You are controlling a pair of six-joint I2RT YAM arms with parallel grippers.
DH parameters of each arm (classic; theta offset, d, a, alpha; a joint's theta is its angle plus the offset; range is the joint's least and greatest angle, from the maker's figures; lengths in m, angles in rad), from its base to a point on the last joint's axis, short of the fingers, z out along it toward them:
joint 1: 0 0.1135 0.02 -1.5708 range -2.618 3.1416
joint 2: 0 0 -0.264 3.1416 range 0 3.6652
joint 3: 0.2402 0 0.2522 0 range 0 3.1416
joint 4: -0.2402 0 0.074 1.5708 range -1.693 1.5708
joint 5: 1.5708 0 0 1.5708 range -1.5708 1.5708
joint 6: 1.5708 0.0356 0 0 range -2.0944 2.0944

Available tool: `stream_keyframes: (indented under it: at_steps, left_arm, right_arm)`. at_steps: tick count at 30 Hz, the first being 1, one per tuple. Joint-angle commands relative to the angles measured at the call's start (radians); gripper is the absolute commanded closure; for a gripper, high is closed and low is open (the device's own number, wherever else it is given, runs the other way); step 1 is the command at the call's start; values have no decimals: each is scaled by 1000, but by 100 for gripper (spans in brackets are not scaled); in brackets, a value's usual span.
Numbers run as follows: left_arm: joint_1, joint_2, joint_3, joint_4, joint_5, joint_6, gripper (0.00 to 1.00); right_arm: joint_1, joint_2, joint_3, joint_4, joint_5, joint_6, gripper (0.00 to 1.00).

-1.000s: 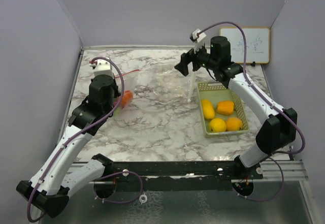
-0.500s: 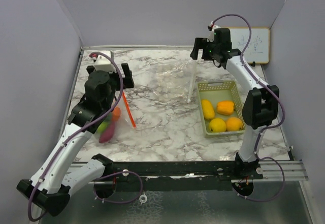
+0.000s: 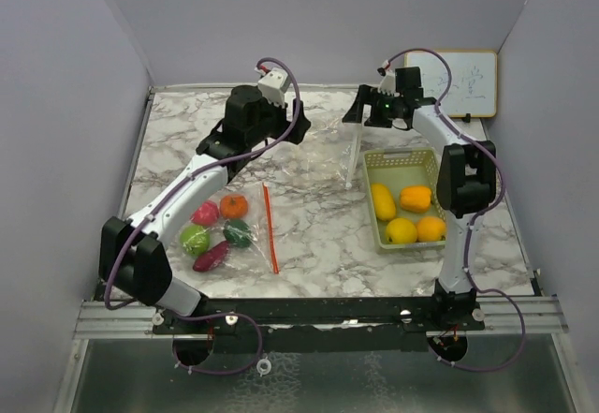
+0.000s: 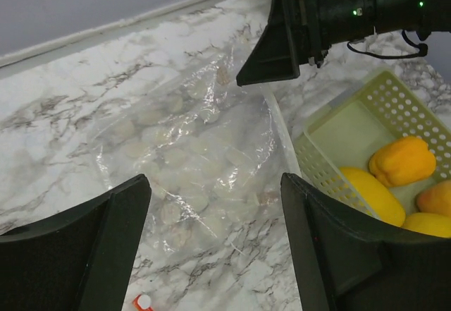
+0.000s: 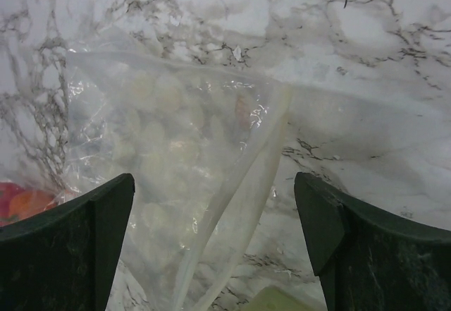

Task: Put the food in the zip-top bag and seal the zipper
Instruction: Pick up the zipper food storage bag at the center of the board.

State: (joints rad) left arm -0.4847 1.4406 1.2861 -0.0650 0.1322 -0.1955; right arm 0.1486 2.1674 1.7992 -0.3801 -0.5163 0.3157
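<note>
Hovering spread wide, empty, over bag (image 3: 318,155) at 12 o'clock: left gripper (image 4: 215,180), right gripper (image 5: 213,177). Bagged food (image 3: 234,207) at 8 o'clock; more in basket (image 3: 398,159) at 3.

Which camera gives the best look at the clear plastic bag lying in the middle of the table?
The left wrist view: the clear bag lies nearly whole, crinkles plain. The right wrist view shows part of it close up; from the top it is a faint sheen.

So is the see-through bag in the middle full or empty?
Full. The clear bag has many pale round pieces showing through. The yellow and orange food sits in the basket.
</note>
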Motion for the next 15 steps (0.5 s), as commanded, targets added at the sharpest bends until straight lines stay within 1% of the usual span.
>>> stream_keyframes:
  at_steps: [1,2,3,6,9,10,12,13,15]
  left_arm:
    - [-24,77,63,84,156,37,24]
    - [-38,96,78,83,161,50,24]
    - [-53,117,97,80,163,68,24]
    - [-88,180,125,72,166,94,24]
    - [-114,228,137,78,161,113,26]
    - [-121,239,136,83,153,120,26]
    - [-132,249,128,100,137,127,26]
    - [-137,264,125,109,132,129,26]
    - [-150,294,122,129,116,129,26]
  right_arm:
    - [-5,41,25,54,-136,41,6]
    - [-4,45,22,63,-150,47,8]
    - [-4,51,23,73,-172,62,13]
    - [-4,64,29,92,-248,105,35]
    - [-4,52,14,103,-284,147,70]
    - [-4,41,7,104,-286,155,78]
    - [-4,14,-6,103,-285,171,90]
    - [-4,-2,-13,99,-281,181,95]
    - [-2,-40,-29,97,-279,200,98]
